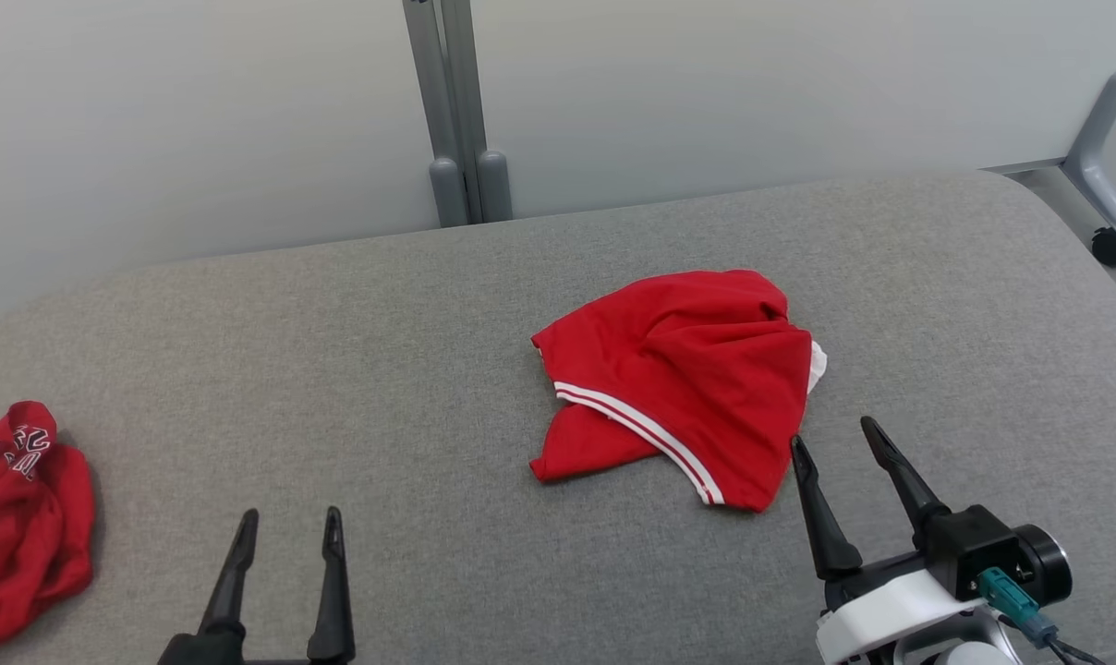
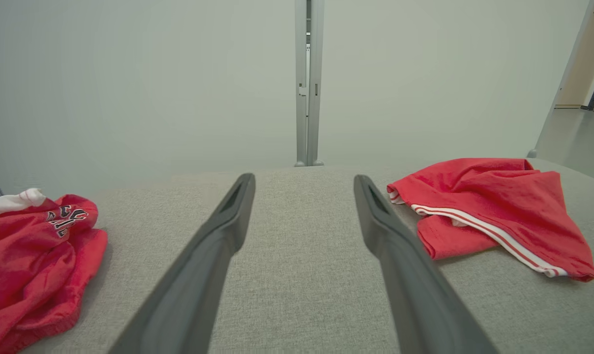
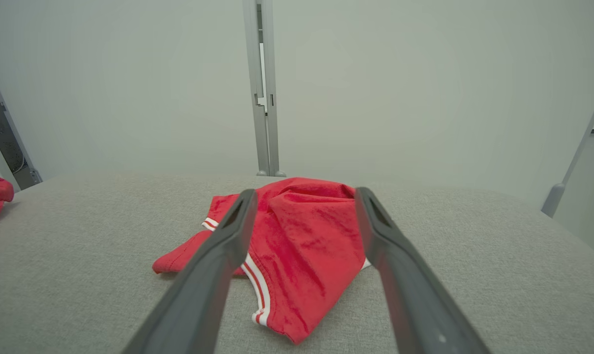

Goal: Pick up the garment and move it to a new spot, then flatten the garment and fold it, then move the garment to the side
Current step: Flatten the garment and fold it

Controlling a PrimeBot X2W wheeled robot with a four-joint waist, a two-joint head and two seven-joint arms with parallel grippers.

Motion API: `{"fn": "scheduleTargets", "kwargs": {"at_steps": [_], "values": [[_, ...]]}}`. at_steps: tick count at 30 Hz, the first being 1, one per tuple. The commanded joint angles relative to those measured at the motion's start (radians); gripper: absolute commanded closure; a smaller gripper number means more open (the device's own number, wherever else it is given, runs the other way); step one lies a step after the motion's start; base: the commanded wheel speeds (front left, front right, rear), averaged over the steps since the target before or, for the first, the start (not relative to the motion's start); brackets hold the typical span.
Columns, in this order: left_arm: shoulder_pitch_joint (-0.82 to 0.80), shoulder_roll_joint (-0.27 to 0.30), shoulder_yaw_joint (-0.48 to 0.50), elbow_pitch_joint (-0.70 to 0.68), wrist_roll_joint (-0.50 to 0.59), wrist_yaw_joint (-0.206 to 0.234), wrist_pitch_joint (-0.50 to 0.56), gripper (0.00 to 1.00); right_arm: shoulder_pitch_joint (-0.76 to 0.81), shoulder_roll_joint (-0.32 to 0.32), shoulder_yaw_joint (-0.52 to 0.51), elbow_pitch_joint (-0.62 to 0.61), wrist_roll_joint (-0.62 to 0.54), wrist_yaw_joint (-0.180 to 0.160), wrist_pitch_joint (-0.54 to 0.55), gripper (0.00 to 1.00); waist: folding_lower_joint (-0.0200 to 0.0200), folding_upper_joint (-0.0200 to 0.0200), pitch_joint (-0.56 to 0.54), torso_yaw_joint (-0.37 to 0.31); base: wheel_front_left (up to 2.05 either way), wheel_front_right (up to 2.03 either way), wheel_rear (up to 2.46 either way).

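Lying crumpled on the table (image 1: 429,369), the garment (image 1: 678,379) had the right gripper (image 1: 831,432) just beside it and the left gripper (image 1: 291,514) well apart, both with jaws spread wide, holding nothing.

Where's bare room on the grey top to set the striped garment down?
Widest: grey top between lettered red garment at left edge and striped red garment, ahead of the open left gripper. Also the far strip behind the striped one. Crowded: its near right corner, by the open right gripper.
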Motion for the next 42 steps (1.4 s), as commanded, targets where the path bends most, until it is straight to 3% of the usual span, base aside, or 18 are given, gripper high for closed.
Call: {"fn": "scheduleTargets", "kwargs": {"at_steps": [1,5,10,17,23,30,37,38,41,42], "values": [[-0.003,0.000,-0.015,0.016,-0.024,-0.017,0.000,0.00,0.011,-0.002,-0.014,-0.007,-0.008,-0.001,-0.001,0.00,0.0001,0.0000,0.003,-0.001,0.00,0.00,0.00],[-0.042,0.000,-0.121,0.126,-0.144,-0.074,0.000,0.00,-0.002,0.001,-0.131,-0.032,-0.021,-0.002,-0.001,0.00,0.0001,0.0000,0.028,-0.011,0.00,0.00,0.00],[-0.171,0.001,-0.317,0.285,-0.300,-0.089,0.000,0.00,-0.034,0.007,-0.203,-0.061,-0.054,-0.001,-0.001,0.00,0.0001,0.0000,0.087,-0.049,0.00,0.00,0.00],[-0.439,0.009,-0.652,0.449,-0.454,-0.089,0.000,0.00,-0.105,0.011,-0.217,-0.098,-0.058,-0.001,-0.001,0.00,0.0001,0.0000,0.234,-0.123,0.00,0.00,0.00],[-0.615,0.021,-0.832,0.554,-0.579,-0.090,0.005,0.00,-0.164,0.014,-0.207,-0.115,-0.023,-0.001,0.000,0.00,0.0001,0.0000,0.339,-0.178,0.00,0.00,0.00],[-0.717,0.011,-0.881,0.670,-0.801,-0.090,0.090,0.00,-0.196,0.014,-0.226,-0.134,0.000,-0.001,0.000,0.00,0.0001,0.0000,0.420,-0.212,0.00,0.00,0.00],[-0.752,-0.004,-0.938,0.628,-1.007,-0.094,0.175,0.00,-0.210,0.014,-0.239,-0.126,0.004,-0.001,0.000,0.00,0.0001,0.0000,0.451,-0.205,0.00,0.00,0.00],[-0.760,-0.005,-0.951,0.628,-1.021,-0.094,0.182,0.12,-0.213,0.014,-0.237,-0.125,0.005,-0.001,0.000,0.00,0.0001,0.0000,0.453,-0.203,0.00,0.00,0.00],[-0.780,-0.005,-0.979,0.628,-1.053,-0.094,0.183,1.00,-0.218,0.014,-0.230,-0.122,0.013,-0.001,0.000,0.00,0.0001,0.0000,0.457,-0.202,0.00,0.00,0.00],[-0.790,-0.005,-0.993,0.628,-1.054,-0.094,0.185,1.00,-0.221,0.014,-0.226,-0.121,0.014,-0.001,0.000,0.00,0.0001,0.0000,0.458,-0.203,0.00,0.00,0.00]]}}
